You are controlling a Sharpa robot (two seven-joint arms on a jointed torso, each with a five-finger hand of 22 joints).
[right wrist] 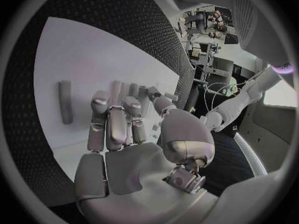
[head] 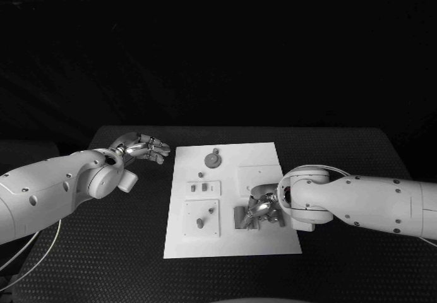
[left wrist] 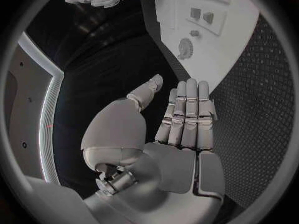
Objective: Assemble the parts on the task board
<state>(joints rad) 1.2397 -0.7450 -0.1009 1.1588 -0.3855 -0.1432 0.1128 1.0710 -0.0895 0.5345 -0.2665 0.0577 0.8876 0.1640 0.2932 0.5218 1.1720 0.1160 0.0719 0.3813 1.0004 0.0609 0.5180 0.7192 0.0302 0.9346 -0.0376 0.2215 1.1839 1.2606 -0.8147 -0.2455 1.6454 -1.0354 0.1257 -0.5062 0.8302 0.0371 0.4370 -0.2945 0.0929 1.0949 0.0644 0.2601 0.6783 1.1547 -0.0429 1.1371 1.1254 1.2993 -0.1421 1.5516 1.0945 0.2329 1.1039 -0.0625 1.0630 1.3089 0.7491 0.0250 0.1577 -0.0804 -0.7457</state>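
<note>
Right hand point(head: 264, 209) down on the task board point(head: 232, 246) at its right edge, fingers curled over a part; hold unclear. Left hand point(head: 143, 149) spread, empty, beside the board. Next: seat the part squarely.

Flat white rectangular task board point(head: 232, 243), lying lengthwise mid-bench. Round grey disc part with a small knob point(head: 212, 159) seated near the far edge. Two small grey square parts point(head: 204, 187) set side by side in a raised white block at mid-board. Short grey peg part point(head: 200, 222) standing in a square white plate nearer the front. Long grey bar part point(right wrist: 65, 102) lying flat on the board's right side.
</note>
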